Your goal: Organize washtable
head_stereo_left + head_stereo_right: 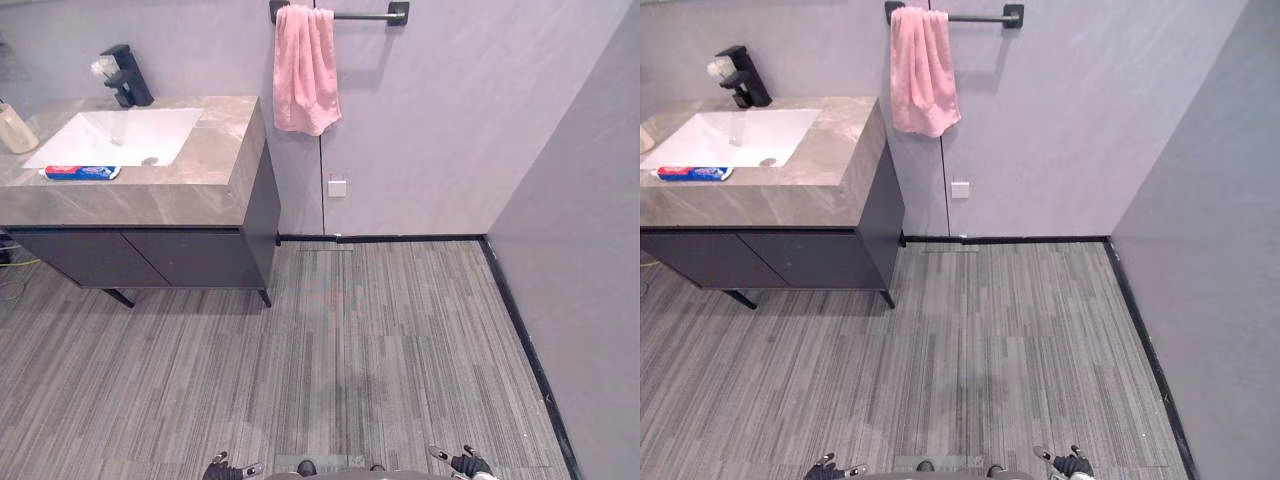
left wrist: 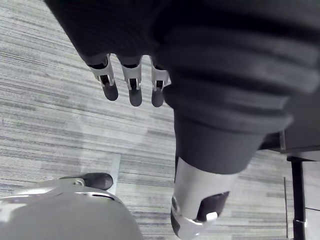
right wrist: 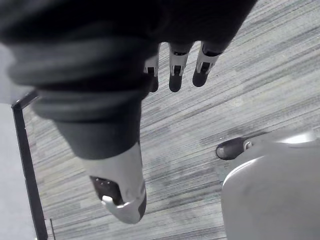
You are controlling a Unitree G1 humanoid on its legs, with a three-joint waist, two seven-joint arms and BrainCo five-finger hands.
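Floor (image 1: 400, 340), left hand (image 2: 131, 82), right hand (image 3: 176, 67) fingers (image 3: 201, 70) straight

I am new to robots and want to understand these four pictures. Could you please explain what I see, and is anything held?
A humanoid robot stands on a grey floor. The two wide pictures come from a camera on its head, looking down. The two close pictures come from its wrists: one shows the left hand, one the right hand, both open above the floor and holding nothing. Ahead to the left is the washtable with a white sink, a black tap and a tube lying before the sink. A pink towel hangs on a wall bar.
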